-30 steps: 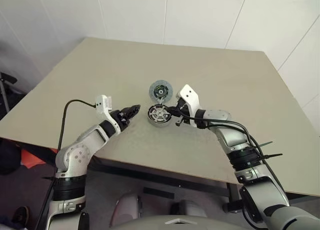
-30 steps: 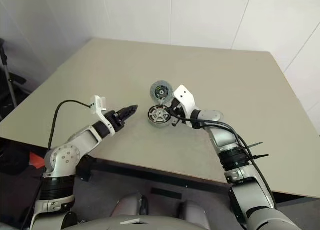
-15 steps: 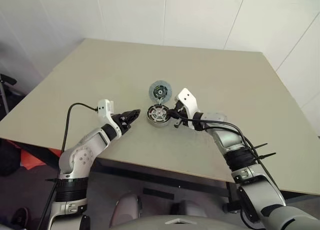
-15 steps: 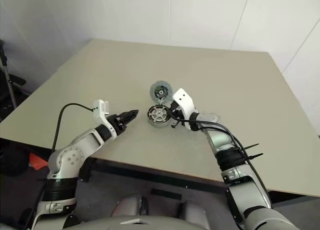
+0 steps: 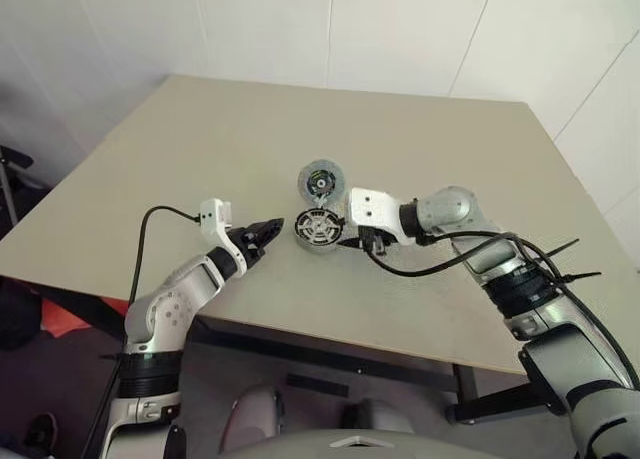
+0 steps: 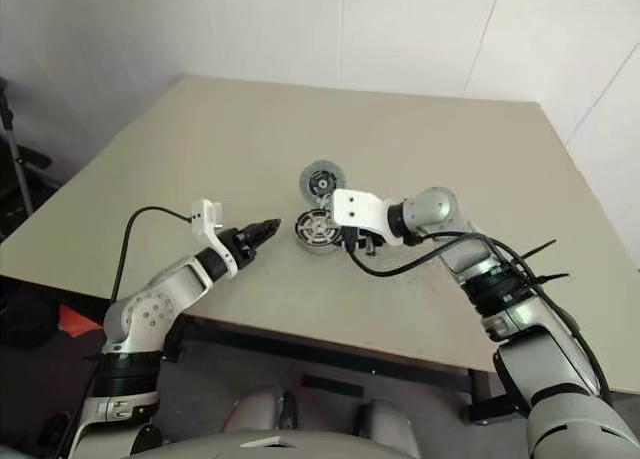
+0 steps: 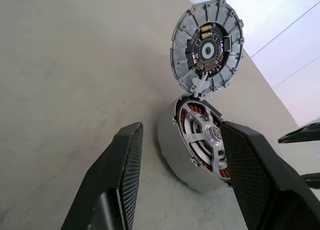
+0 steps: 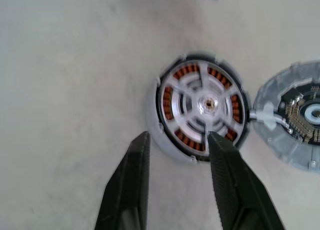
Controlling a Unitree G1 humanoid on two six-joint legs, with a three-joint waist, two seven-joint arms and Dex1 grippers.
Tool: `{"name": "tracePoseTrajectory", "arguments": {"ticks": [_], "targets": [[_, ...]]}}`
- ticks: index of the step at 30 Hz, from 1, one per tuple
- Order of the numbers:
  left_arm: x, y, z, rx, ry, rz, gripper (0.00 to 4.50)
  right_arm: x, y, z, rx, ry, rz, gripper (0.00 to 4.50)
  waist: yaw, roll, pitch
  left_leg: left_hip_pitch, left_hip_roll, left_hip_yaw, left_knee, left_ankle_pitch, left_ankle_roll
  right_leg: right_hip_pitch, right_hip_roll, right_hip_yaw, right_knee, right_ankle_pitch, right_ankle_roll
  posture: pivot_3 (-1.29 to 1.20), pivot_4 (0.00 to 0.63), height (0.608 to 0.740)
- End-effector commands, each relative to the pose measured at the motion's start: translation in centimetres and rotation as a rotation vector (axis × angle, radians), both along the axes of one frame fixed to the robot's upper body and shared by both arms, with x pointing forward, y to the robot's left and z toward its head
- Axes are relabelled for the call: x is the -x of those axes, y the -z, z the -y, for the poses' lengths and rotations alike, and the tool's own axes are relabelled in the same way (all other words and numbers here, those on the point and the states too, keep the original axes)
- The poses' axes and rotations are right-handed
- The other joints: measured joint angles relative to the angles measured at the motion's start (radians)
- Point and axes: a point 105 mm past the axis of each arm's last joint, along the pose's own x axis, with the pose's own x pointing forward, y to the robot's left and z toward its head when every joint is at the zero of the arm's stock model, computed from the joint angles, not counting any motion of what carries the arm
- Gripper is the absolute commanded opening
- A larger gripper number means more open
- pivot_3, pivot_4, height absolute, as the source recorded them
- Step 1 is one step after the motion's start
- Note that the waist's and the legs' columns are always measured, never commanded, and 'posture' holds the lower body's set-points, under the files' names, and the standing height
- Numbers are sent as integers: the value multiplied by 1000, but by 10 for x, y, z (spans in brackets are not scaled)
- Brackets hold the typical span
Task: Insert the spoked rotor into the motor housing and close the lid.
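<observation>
At centre frame the lid (image 5: 321, 179) lies open just above the housing (image 5: 318, 227); the spread, empty right gripper (image 5: 352, 241) hovers nearest, the left gripper (image 5: 268, 230) also spread

The lid (image 8: 300, 127) is cut off at the frame edge.

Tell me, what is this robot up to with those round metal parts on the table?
It is putting a small motor together. The spoked rotor already sits inside the motor housing, with copper windings showing around it. The lid is not closed yet; it lies open beside the housing, joined to it by a small white tab. The right gripper hangs open just above the housing's rim, holding nothing. The left gripper, also open and empty, waits close by above the table, pointing at the housing.
</observation>
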Motion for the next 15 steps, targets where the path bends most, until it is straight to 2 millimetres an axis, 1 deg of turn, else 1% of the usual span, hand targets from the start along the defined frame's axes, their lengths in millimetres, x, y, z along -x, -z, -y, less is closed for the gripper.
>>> {"name": "tracePoseTrajectory", "arguments": {"ticks": [1, 5, 9, 15], "targets": [[-4, -17, 0, 16, 0, 65, 2600, -8, -7, 1, 77, -79, 76, 2144, 0, 0, 0, 0, 0, 0, 0, 0, 0, 0, 0, 0, 0, 0, 0, 0, 0, 740], [-1, -14, 0, 17, -3, 55, 2600, -16, -7, -4, 120, -135, 96, 2144, -9, 0, 0, -1, 0, 0, 0, 0, 1, -2, 0, 0, 0, 0, 0, 0, 0, 740], [-4, -19, -3, 49, -28, 57, 2600, -15, -1, -7, 182, -223, 97, 2144, -14, 0, 0, -4, 0, 0, 1, 0, 3, -3, 0, -1, 0, 0, 0, 0, 0, 740], [-4, -17, -6, 64, -49, 44, 2600, -15, -8, -18, 189, -292, 135, 2144, -22, 0, 0, -10, 0, 0, 3, -1, 4, -8, 0, -1, 2, 0, -1, 0, 0, 740]]}}
